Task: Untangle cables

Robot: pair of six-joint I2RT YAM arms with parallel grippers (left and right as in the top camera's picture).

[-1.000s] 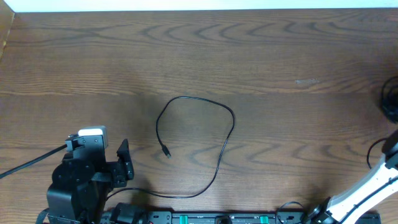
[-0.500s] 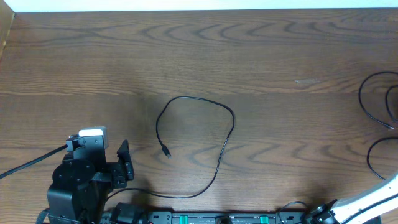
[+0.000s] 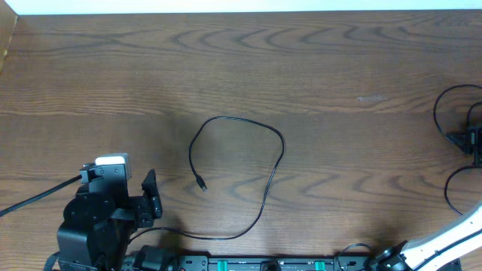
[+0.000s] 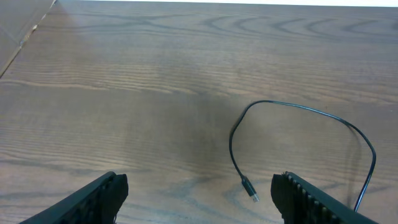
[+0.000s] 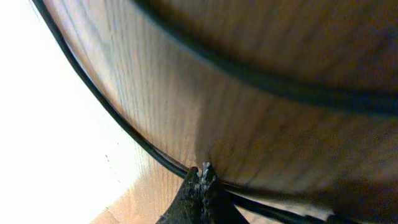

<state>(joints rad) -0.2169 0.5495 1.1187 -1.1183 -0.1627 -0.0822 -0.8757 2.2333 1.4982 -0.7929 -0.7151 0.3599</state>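
One thin black cable (image 3: 279,147) lies in an open loop at the table's middle, its silvery plug tip (image 3: 202,183) pointing down-right. In the left wrist view this cable (image 4: 298,107) and its plug (image 4: 250,188) lie just ahead of my left gripper (image 4: 199,186), which is open and empty. From overhead, the left gripper (image 3: 143,199) sits at the bottom left. A second cable (image 3: 439,113) curves in loops at the far right edge. My right gripper (image 3: 468,140) is there, shut, and the cable (image 5: 112,112) passes beneath its closed tips (image 5: 202,177).
The table's far edge (image 3: 241,13) runs along the top. The arms' mounting rail (image 3: 263,263) lies at the bottom edge. A thicker black arm cord (image 3: 38,196) trails off left. Another blurred black strand (image 5: 280,87) crosses close to the right wrist camera.
The right gripper left the overhead view, then came back at the right edge. Cable loops that were only partly visible a second ago now show there. The left arm and centre cable have not moved.
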